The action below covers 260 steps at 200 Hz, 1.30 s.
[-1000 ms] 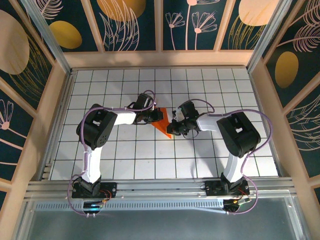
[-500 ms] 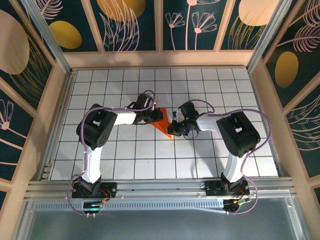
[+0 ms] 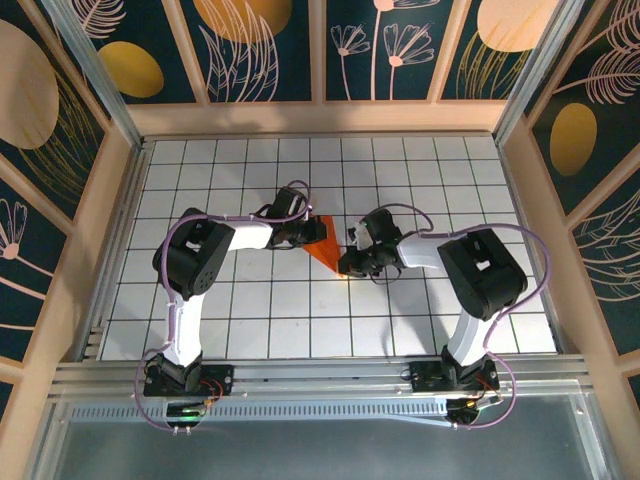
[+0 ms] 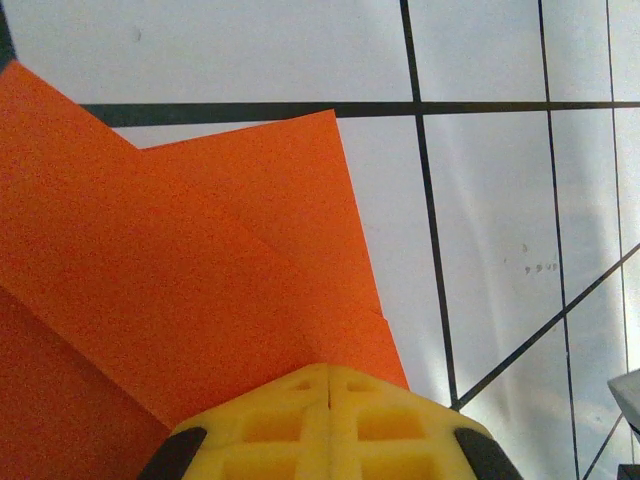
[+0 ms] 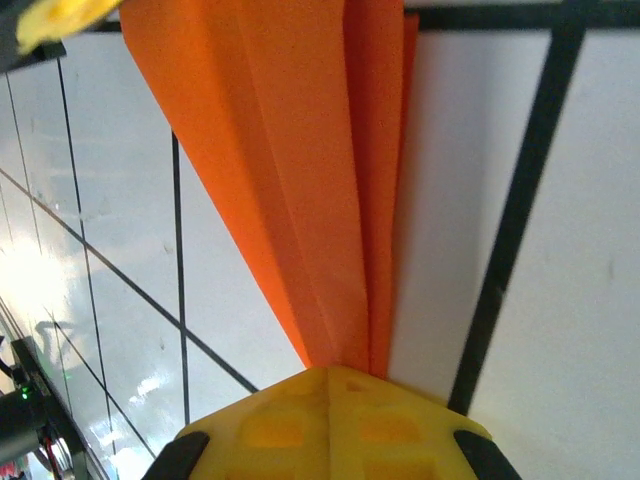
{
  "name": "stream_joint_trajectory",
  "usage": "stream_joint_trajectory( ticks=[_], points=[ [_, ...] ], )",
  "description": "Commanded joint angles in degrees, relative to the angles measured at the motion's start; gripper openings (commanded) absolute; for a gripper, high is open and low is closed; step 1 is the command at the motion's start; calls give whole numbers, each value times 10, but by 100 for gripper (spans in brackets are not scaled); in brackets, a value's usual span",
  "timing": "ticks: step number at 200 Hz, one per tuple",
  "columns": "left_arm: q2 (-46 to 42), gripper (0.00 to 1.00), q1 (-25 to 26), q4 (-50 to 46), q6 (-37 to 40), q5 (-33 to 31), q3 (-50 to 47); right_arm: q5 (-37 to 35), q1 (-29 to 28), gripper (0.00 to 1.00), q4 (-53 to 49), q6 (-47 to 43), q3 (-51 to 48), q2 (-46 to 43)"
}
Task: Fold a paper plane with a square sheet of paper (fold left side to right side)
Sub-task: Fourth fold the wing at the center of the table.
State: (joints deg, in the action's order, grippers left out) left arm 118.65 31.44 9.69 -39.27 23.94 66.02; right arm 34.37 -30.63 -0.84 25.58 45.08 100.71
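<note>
The yellow jaws of the left gripper are pressed together, their tips resting on a folded orange paper. The paper spreads away from them in overlapping layers across a white table ruled with a black grid. The yellow jaws of the right gripper are also closed. The narrow end of the paper, a bundle of long creased folds, runs right up to them; whether any paper is caught between them cannot be told. Seen from above, the two grippers face each other near the middle of the table. The left one is at the paper's far left corner and the right one at its near right point. The paper lies between them as a small triangle narrowing toward the near side. Dark wall panels patterned with leaves and flowers enclose the table.
</note>
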Motion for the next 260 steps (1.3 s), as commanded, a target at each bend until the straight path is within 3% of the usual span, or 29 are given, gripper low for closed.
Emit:
stream_joint_trajectory(
  ticks=[1, 76, 159, 260],
  points=[
    [17, 0, -3, -41, -1, -44, -5, 3, -4, 0, -101, -15, -50, -14],
    [11, 0, -3, -36, -4, -39, -7, 39, 7, 0, -124, -26, 25, -93],
    [12, 0, -3, -33, -5, -33, -5, 16, -3, 0, -18, 15, 117, 36],
    [13, 0, -3, -37, -6, -37, -4, -36, -4, 0, -31, 10, 143, 99]
  ],
)
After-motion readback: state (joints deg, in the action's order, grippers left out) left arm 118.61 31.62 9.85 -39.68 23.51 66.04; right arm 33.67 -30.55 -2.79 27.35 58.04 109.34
